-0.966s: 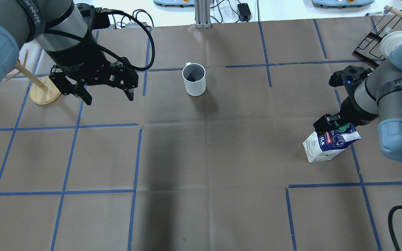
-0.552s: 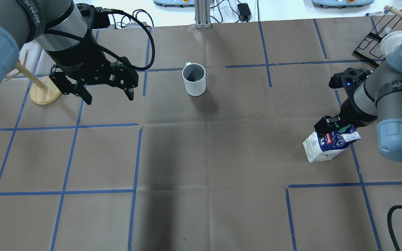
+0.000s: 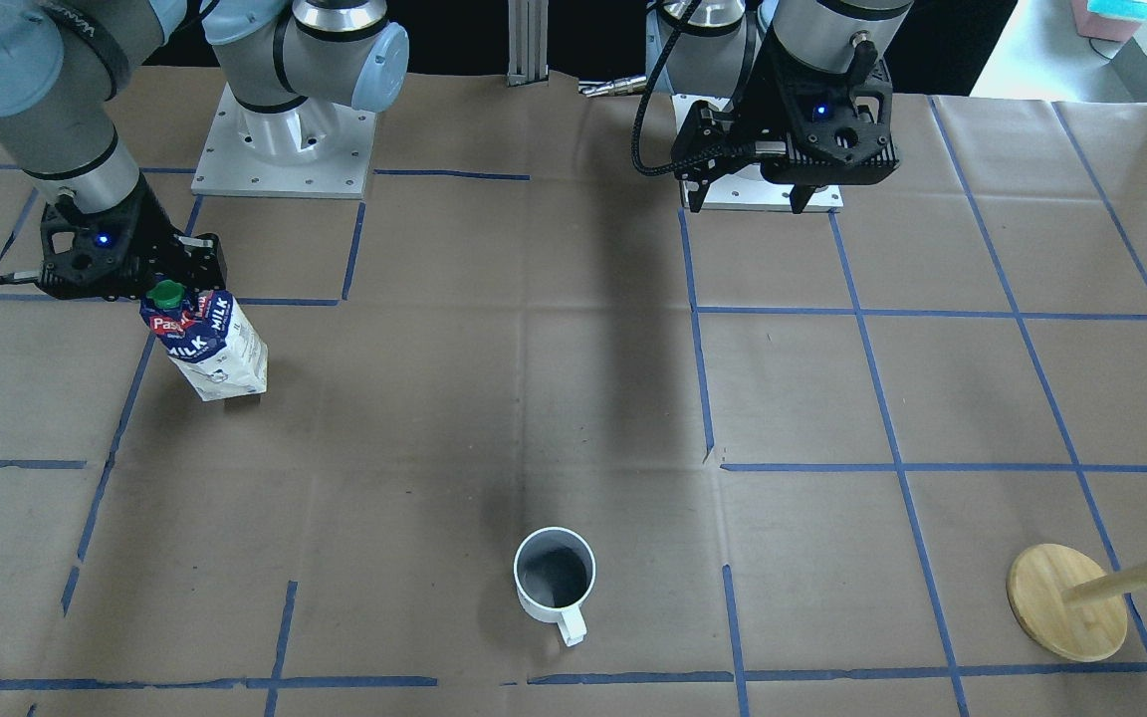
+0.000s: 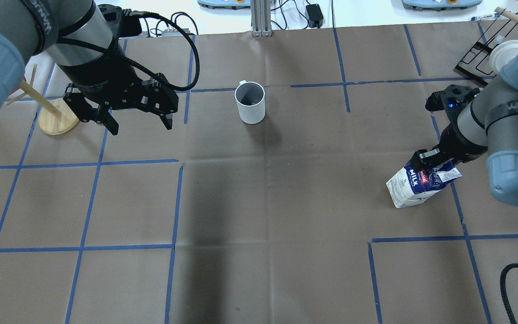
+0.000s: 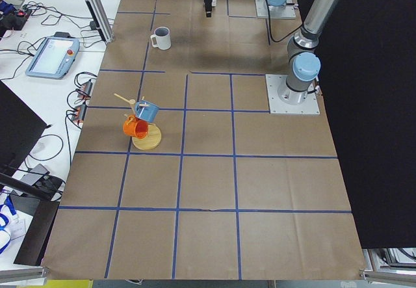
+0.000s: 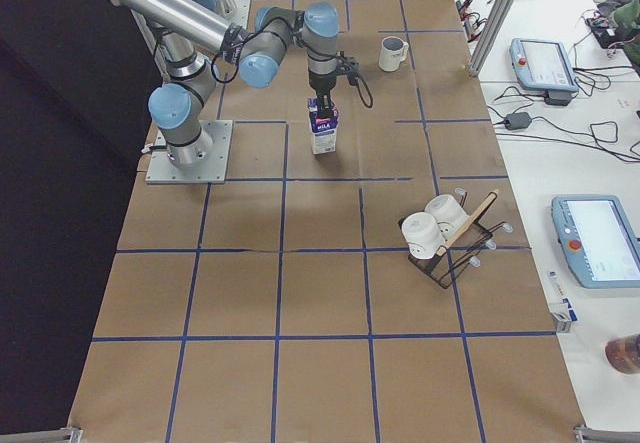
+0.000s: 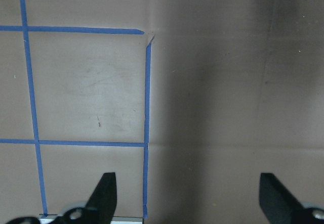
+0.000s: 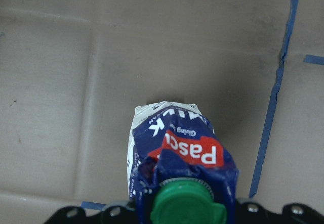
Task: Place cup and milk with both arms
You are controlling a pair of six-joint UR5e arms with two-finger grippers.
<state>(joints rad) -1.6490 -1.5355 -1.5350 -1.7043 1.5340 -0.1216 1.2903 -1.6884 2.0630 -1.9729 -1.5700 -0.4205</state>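
The milk [image 4: 413, 187], a carton with a blue top and green cap, leans tilted at the table's right side. It also shows in the front view [image 3: 207, 346] and the right wrist view [image 8: 177, 148]. My right gripper [image 4: 434, 163] is shut on its top ridge, with the cap [image 8: 187, 206] between the jaws. I cannot tell if its base touches the paper. The white cup [image 4: 250, 103] stands upright far from both grippers, also in the front view [image 3: 554, 576]. My left gripper [image 4: 140, 128] hangs open and empty above the table, left of the cup, its fingers [image 7: 104, 193] over blue tape lines.
A wooden mug tree [image 4: 56, 119] stands at the far left, holding an orange and a blue mug [image 5: 140, 120]. A black wire rack with white cups [image 4: 488, 56] sits at the far right. A black cable [image 4: 511, 274] loops at the right front edge.
My right gripper has closed on the milk. The left arm and the cup have not moved.
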